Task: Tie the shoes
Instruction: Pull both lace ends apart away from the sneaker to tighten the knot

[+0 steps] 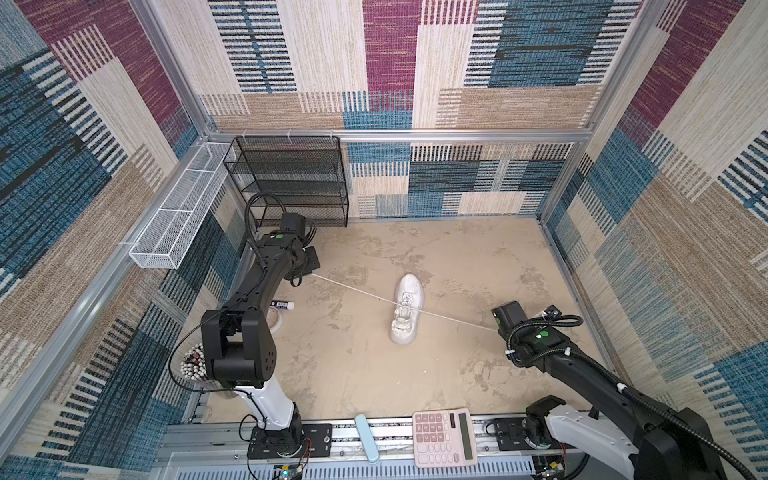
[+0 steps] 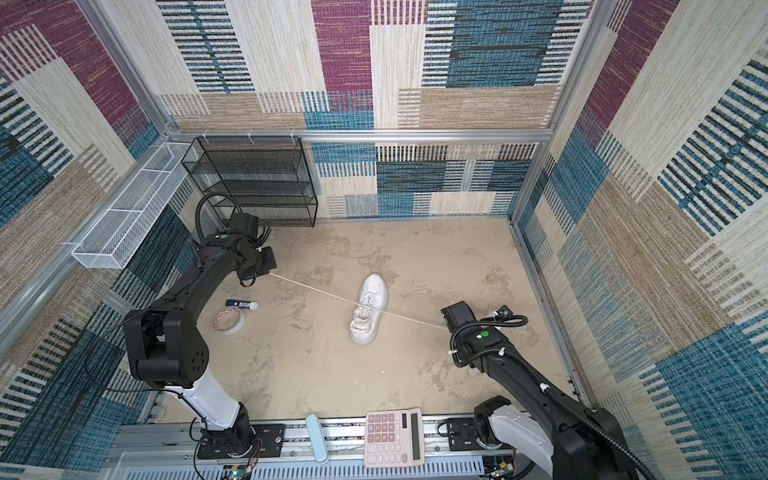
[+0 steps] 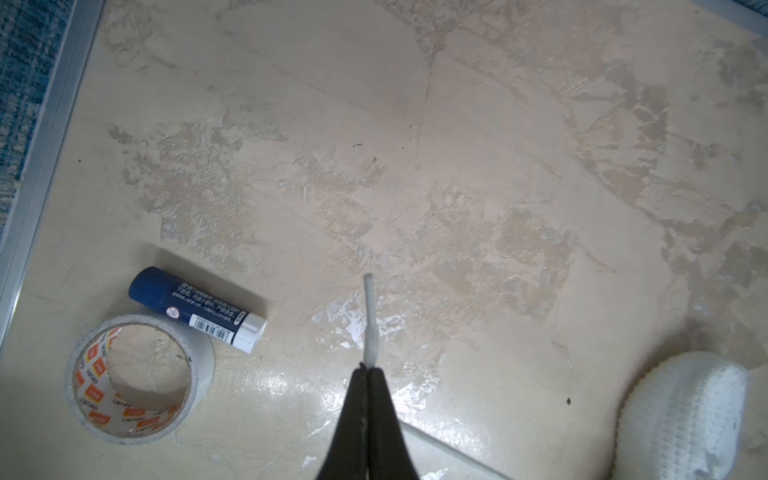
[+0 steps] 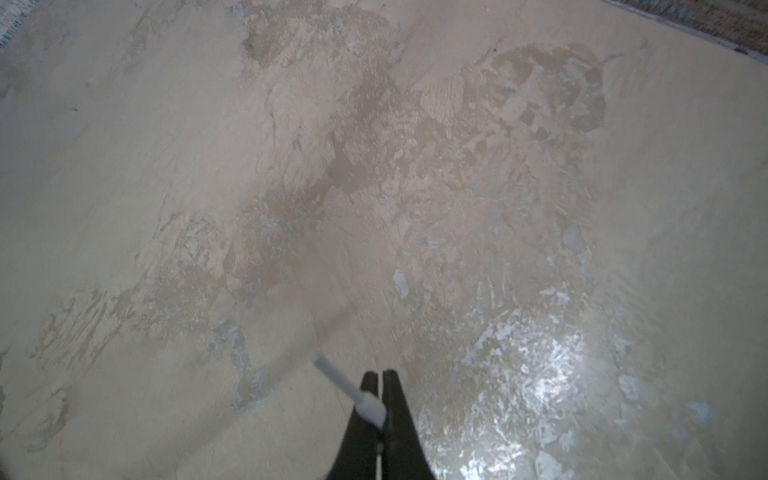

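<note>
Two claws clamp the laces (image 1: 349,287) at the tips: left claw (image 3: 368,368), right claw (image 4: 379,372), strands taut across the shoe (image 1: 406,309). Probably cinching first knot; bow not yet made.

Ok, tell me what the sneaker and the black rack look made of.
Sneaker: matte white knit or mesh fabric, judging by the fine grid weave in the left wrist view. Rack: thin black metal mesh, probably painted; its panels are a see-through grid.
</note>
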Available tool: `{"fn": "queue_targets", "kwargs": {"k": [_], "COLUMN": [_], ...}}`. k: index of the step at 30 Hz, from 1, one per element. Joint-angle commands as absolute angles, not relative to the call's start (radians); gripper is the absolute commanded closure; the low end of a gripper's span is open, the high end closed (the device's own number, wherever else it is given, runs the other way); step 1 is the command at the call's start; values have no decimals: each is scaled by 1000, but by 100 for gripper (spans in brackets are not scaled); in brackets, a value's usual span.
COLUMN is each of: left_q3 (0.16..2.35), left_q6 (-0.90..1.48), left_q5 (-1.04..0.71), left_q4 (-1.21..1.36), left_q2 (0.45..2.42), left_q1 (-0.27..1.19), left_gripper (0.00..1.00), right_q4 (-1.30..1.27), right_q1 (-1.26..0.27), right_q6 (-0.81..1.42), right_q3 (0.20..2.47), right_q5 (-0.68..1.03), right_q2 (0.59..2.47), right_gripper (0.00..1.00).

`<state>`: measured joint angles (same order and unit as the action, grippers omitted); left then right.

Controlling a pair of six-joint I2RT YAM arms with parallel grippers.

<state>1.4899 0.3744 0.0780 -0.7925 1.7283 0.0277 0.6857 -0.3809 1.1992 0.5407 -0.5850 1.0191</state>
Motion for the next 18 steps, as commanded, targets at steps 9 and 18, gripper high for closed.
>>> {"fn": "queue_targets", "kwargs": {"k": [9,18], "left_q3": [1416,1354], "left_q6": [375,383], "left_q5": [67,72], "left_q4": [-732,-710], "left_q2": [1738,1725], "left_q1": [-12,-54], "left_gripper": [100,100], "right_q4": [625,610], "right_q1": [-281,-226], "right_q6": [1101,1110], "right_q3": [526,475], "right_q5": [-618,-563], "right_q2": [1072,1063], "right_gripper": [100,100]}}
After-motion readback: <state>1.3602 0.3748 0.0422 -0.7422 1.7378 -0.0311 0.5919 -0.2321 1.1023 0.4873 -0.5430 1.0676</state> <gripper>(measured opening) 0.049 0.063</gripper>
